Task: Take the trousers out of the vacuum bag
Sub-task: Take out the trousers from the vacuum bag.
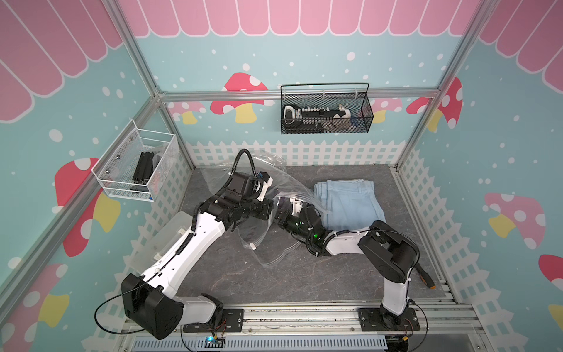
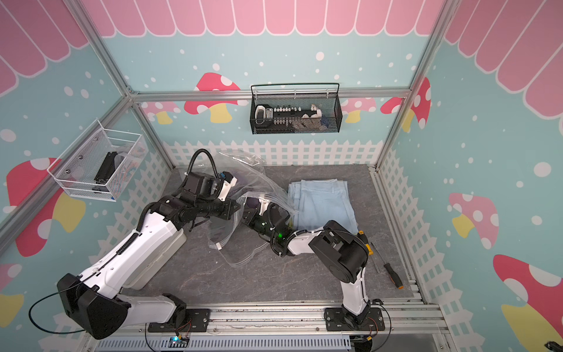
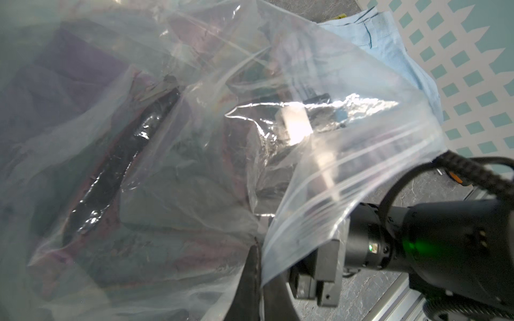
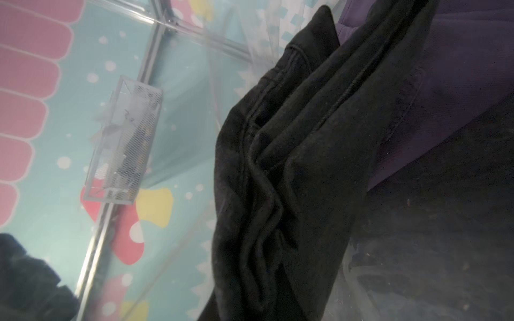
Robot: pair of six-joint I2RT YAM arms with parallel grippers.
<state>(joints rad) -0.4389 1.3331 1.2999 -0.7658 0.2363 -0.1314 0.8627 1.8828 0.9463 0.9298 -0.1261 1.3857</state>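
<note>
My left gripper (image 1: 269, 187), near the middle of the vacuum bag's mouth edge, is pressed shut on the upper film and holds the mouth raised and open. My right gripper (image 1: 286, 202) is inside the mouth, reaching toward the bag's closed end. Cloth hides its jaws; they stand nearly together, but I cannot confirm what they pinch. Dark trousers (image 4: 278, 166) bunch directly ahead of it inside the bag, folds running along its reach, with purple trousers (image 4: 459, 69) beside them. Light blue trousers (image 1: 347, 201) lie outside, just right of the mouth. The right arm is nearer, so I judge a straight pull-out.
</note>
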